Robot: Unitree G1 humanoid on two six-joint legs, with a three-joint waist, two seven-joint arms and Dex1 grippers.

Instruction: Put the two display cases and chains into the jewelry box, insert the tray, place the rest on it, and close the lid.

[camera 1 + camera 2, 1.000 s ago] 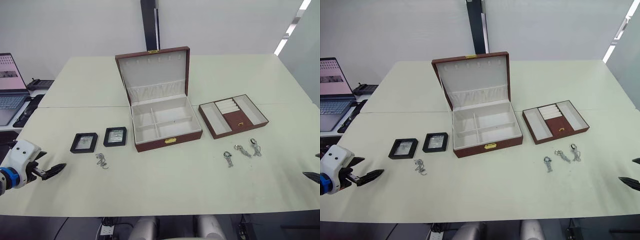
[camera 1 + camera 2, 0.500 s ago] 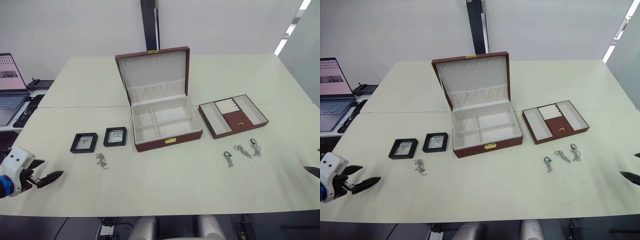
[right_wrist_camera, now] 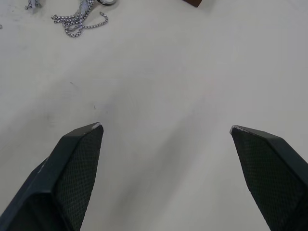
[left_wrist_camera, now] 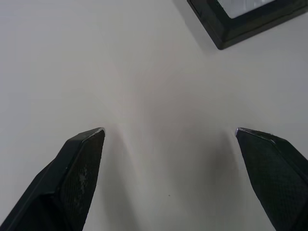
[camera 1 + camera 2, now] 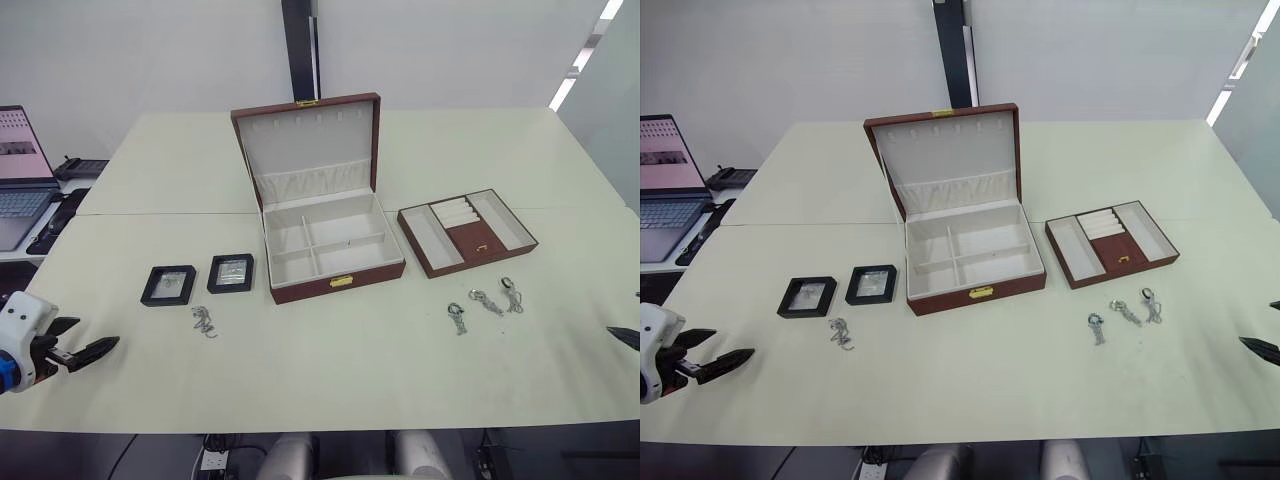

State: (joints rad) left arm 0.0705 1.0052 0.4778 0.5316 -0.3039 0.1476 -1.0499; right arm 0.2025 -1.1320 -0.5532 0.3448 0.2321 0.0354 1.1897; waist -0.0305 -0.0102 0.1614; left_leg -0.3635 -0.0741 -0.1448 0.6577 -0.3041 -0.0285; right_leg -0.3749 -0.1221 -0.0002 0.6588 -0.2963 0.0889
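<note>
The jewelry box (image 5: 330, 245) is shown mid-table with its lid (image 5: 308, 145) raised; the two display cases (image 5: 198, 280) lie to its left, the tray (image 5: 466, 232) to its right. The cream table (image 5: 330, 370) is backed by a white wall, a laptop (image 5: 20, 180) at far left. The left gripper (image 4: 168, 132) is spread wide; the right gripper (image 3: 166, 129), apparently likewise, is empty.

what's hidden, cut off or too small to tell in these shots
- Right gripper: cut by the head view's edge.
- Display case: cut by the left wrist view's edge, contents unreadable.
- Silver pieces: too small to tell their type.
- Chain: too small to count strands.
- Laptop: cut by the frame edge, screen illegible.
</note>
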